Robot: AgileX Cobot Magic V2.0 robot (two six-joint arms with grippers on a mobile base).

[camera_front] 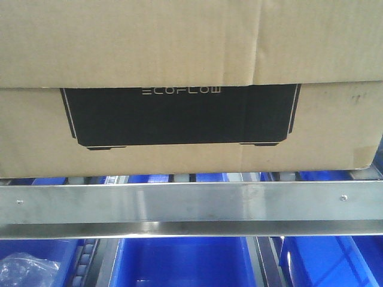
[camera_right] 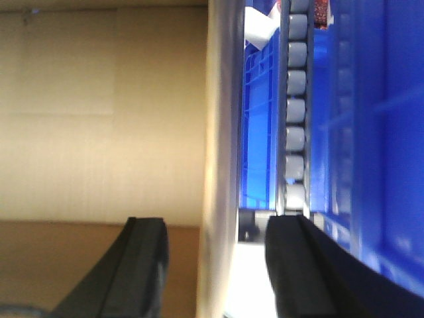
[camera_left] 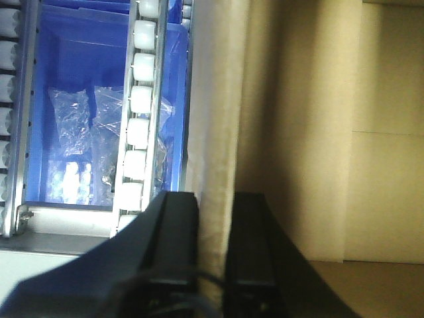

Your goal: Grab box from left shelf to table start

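1. Found the box (camera_front: pixel 191 60) on the left shelf (camera_front: pixel 266 257), seated on the roller tracks just behind the brushed-steel front rail (camera_front: pixel 251 206). Takes up most of the front view.
2. Read "ECOFLOW" in white on the black panel (camera_front: pixel 179 116) printed on the carton's front face, just under the edge of the top flap.
3. Noted blue bins (camera_front: pixel 179 263) on the level below the rail, with a clear plastic bag (camera_front: pixel 24 269) in the leftmost one.
4. Left wrist view: saw the left fingers (camera_left: pixel 175 238) set either side of an upright cardboard edge of the box. Gap narrow, both black pads apparently against the card. Logged as clamped on it.
5. Same view: logged white rollers (camera_left: pixel 136 132) in a track just beside the carton, and bagged parts (camera_left: pixel 73 119) in a blue bin beneath.
6. Right wrist view: saw the right fingers (camera_right: pixel 146 265) spread wide, straddling another cardboard edge of the box. Space visible on both sides, so gripping nothing.
7. Same view: logged a roller track and blue bin wall just beside that edge.
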